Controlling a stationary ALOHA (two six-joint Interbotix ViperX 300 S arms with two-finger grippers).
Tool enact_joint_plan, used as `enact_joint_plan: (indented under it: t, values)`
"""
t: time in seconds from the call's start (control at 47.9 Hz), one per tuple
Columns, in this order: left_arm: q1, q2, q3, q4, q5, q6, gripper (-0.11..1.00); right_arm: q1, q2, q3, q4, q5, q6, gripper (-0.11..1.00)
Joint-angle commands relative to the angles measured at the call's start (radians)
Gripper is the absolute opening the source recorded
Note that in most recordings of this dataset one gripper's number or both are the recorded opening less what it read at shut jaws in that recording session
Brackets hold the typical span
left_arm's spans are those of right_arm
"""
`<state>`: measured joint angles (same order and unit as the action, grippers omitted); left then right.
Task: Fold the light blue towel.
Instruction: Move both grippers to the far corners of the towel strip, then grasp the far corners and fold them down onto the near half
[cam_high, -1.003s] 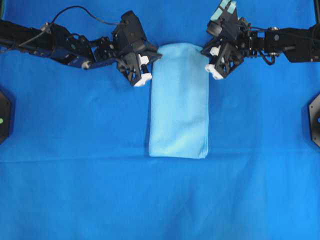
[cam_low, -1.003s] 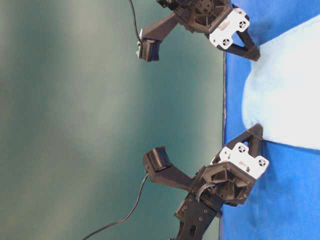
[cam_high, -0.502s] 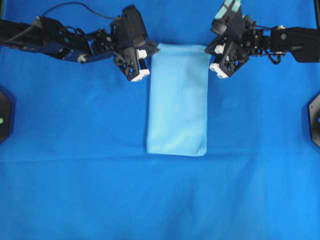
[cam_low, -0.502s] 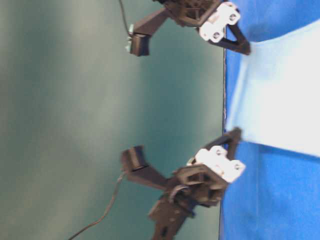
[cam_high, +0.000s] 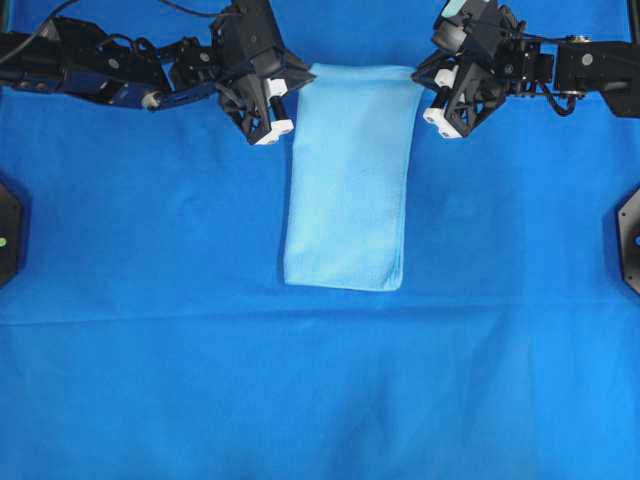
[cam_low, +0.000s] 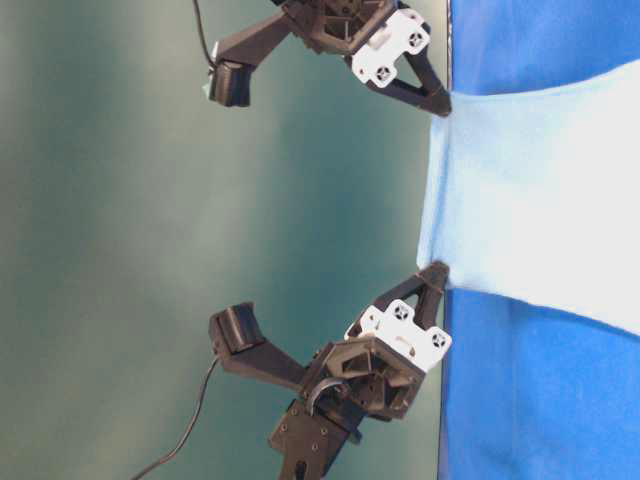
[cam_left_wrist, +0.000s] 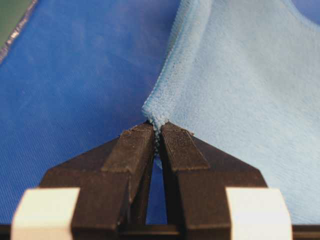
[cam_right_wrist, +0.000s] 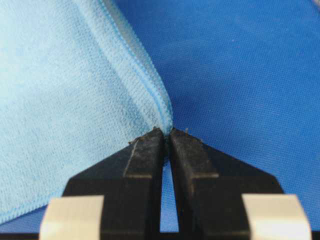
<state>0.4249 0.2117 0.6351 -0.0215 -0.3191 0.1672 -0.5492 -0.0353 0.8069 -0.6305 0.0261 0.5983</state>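
Observation:
The light blue towel (cam_high: 347, 180) is spread out unfolded on the deep blue table cloth (cam_high: 150, 300). My left gripper (cam_high: 305, 80) is shut on its far left corner, and my right gripper (cam_high: 420, 82) is shut on its far right corner. Both hold the far edge lifted above the table; the near end lies on the cloth. The table-level view shows the towel (cam_low: 530, 200) stretched taut between the left gripper (cam_low: 437, 272) and the right gripper (cam_low: 440, 103). The left wrist view shows the pinched corner (cam_left_wrist: 156, 117), the right wrist view the hemmed corner (cam_right_wrist: 167, 122).
The deep blue table cloth covers the whole table. Two black mounts sit at the left edge (cam_high: 8, 230) and the right edge (cam_high: 630, 240). A green wall (cam_low: 150, 200) stands behind the arms.
Both grippers have risen and moved towards the far edge with the towel's corners. The far edge is now pulled straight and taut, and the towel's near end has slid away from the front.

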Motion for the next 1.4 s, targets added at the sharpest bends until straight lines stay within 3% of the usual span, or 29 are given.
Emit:
enact_joint_plan:
  t: [0.0,0.209,0.46,0.711,0.899,1.254,1.379]
  values:
    - [-0.015,-0.052,0.006,-0.003,-0.002,0.0,0.03,-0.002,-0.04,-0.011,-0.002,0.002,0.003,0.05]
    - [-0.078,-0.132,0.066,-0.003,-0.005,0.005,0.03,0.057,-0.109,0.009,-0.002,0.005,0.014,0.05]
    - [-0.179,-0.196,0.146,-0.003,-0.006,-0.02,0.03,0.179,-0.166,0.049,0.025,0.044,0.038,0.05]
    - [-0.322,-0.21,0.198,-0.008,-0.002,-0.038,0.03,0.368,-0.17,0.071,0.061,0.098,0.106,0.05]
    - [-0.407,-0.186,0.204,-0.008,-0.002,-0.071,0.03,0.462,-0.149,0.072,0.066,0.126,0.183,0.05]
    - [-0.511,-0.063,0.17,-0.008,-0.031,-0.077,0.03,0.54,-0.026,0.061,0.067,0.074,0.259,0.05]
    - [-0.515,-0.061,0.167,-0.008,-0.031,-0.077,0.03,0.543,-0.009,0.06,0.067,0.046,0.284,0.05]
